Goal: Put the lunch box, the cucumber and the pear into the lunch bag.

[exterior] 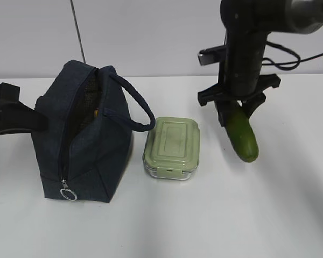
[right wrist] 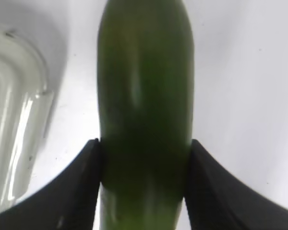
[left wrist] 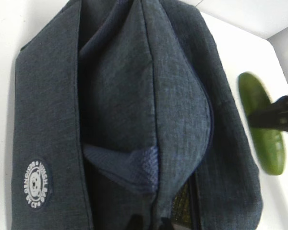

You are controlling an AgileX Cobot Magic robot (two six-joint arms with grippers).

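The dark navy lunch bag [exterior: 91, 156] stands at the left with its zip open; it fills the left wrist view [left wrist: 177, 72]. My left gripper [exterior: 40, 121] is at the bag's left side, its dark fingertips [left wrist: 133, 223] closed on a fold of fabric at the opening. A yellow spot [exterior: 96, 113] shows inside the bag; I cannot tell whether it is the pear. The lunch box [exterior: 173, 142] with its sage-green lid sits just right of the bag. My right gripper [exterior: 238, 110] is shut on the cucumber [exterior: 245, 141], which hangs tilted to the right of the box, its low end near the table.
One padded bag handle [exterior: 134, 107] arches over toward the lunch box. The silver zip pull [exterior: 68, 192] hangs at the bag's front. The glass box edge [right wrist: 14, 120] lies left of the held cucumber [right wrist: 144, 86]. A white wall [exterior: 151, 32] backs the table.
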